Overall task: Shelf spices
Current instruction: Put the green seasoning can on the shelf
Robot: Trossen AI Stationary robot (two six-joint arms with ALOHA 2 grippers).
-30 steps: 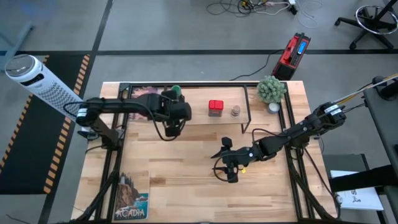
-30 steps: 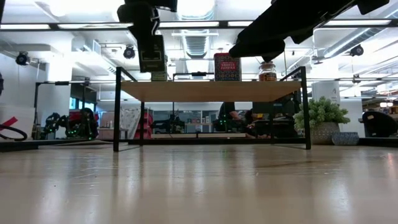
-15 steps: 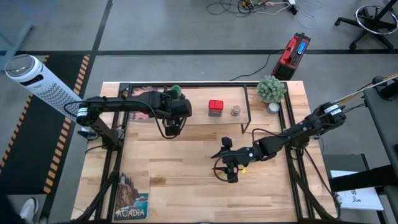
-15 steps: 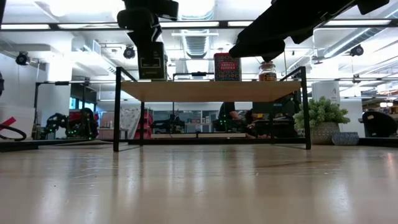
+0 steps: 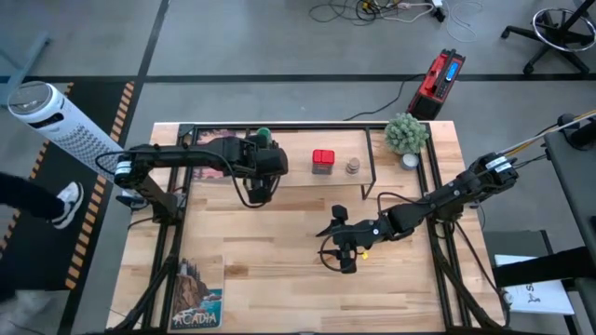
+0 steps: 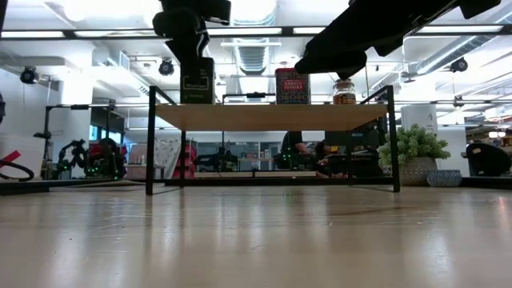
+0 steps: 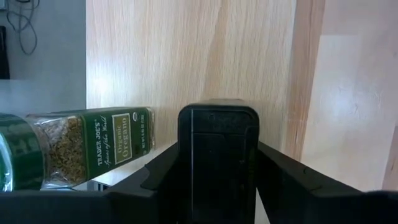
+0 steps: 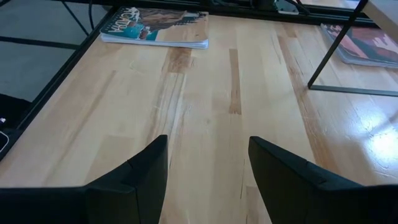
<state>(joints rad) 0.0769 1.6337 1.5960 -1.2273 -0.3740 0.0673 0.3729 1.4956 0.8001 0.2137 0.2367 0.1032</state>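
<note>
left claw (image 7: 217, 177) around dark jar (image 7: 217, 149) on shelf (image 6: 272, 117)

Light wooden tabletop (image 5: 279, 242) on grey floor. Green potted plant (image 5: 406, 133) at far right corner, small round dish (image 5: 411, 160) just beside it. "Acadia" booklet (image 5: 196, 290) flat at near left corner. Red-and-black box (image 5: 440, 78) on floor beyond tabletop, cables (image 5: 391, 11) farther off. White perforated tower fan (image 5: 58, 121) off left side. Person's white shoe (image 5: 65, 204) at left edge. Office chair base (image 5: 557, 26) top right.

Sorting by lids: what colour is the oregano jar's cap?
Green, on the oregano jar; clearest in the left wrist view.
</note>
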